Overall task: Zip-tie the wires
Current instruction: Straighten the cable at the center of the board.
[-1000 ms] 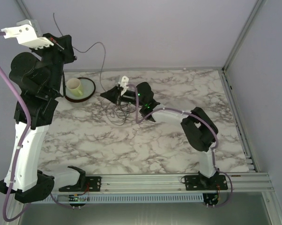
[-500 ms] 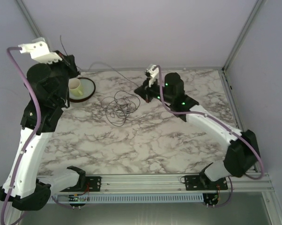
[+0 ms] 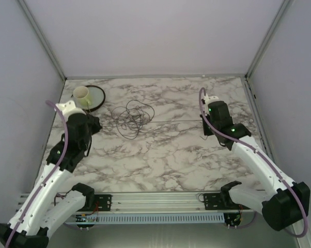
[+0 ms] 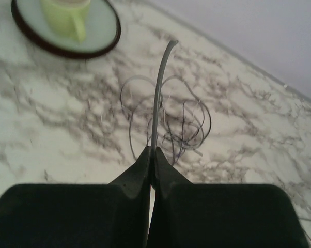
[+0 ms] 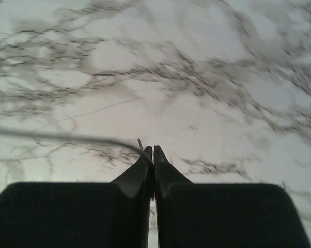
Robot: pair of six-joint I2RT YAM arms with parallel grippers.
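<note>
My left gripper (image 4: 151, 151) clamps a flat grey plastic strip (image 4: 156, 98), probably the tie, its free end sticking up. My right gripper (image 5: 153, 151) pinches 1 taut grey strand (image 5: 67, 137), presumably the other end of that strip. Beyond, the tangle of thin dark wires (image 3: 132, 116) lies mid-table, near the brown-rimmed plate (image 3: 97, 98).

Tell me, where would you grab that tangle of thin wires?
Grip the wires at the dense middle where the loops cross, coming straight down from above. The tangle lies flat on the table, so jaws from the side would likely just push the thin loops.
</note>
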